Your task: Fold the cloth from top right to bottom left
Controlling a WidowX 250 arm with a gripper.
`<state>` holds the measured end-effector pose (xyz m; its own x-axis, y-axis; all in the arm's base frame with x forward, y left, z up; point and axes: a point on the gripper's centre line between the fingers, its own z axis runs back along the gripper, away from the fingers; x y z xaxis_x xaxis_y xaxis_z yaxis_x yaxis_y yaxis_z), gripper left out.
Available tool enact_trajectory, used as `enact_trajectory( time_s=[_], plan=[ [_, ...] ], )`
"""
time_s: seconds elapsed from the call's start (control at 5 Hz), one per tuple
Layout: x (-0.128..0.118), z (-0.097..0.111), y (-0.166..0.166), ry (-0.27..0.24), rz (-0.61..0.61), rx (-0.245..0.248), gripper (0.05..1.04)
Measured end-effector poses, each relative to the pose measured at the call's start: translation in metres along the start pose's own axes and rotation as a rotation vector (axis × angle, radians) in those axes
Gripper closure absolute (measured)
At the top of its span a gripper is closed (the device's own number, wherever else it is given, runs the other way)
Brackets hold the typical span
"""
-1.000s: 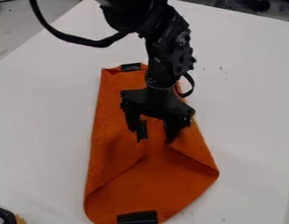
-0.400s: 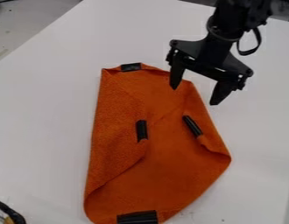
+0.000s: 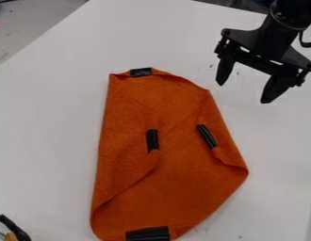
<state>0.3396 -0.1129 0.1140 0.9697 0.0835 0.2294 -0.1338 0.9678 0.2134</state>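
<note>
Above the table at the upper right hangs the black gripper (image 3: 243, 93), open, its two fingertips wide apart with nothing between them. It stands up and to the right of the orange cloth (image 3: 177, 183), apart from it. The cloth lies lengthwise on the table, its left and right sides folded inward. Black patches mark it at the top edge, near the centre, on the right flap and at the bottom edge. The right flap is narrower than the left one.
The white table (image 3: 45, 122) surrounds the cloth. A black curved object with a yellowish part (image 3: 11, 236) sits at the lower left corner. Grey floor shows at the upper left.
The gripper has left the middle of the cloth and moved up and to the right, off it. The cloth's right flap was let go and now lies farther right.
</note>
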Motion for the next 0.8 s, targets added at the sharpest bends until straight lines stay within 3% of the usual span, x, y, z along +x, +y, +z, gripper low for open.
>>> enact_trajectory(
  time_s=[0.2,0.4,0.6,0.8],
  plan=[
    [-0.018,-0.030,0.006,0.064,0.064,-0.052,0.082],
    [-0.035,-0.052,0.036,0.104,0.162,-0.096,0.082],
    [-0.053,-0.073,0.054,0.139,0.165,-0.096,0.082],
    [-0.056,-0.085,0.071,0.149,0.193,-0.115,0.082]
  ],
)
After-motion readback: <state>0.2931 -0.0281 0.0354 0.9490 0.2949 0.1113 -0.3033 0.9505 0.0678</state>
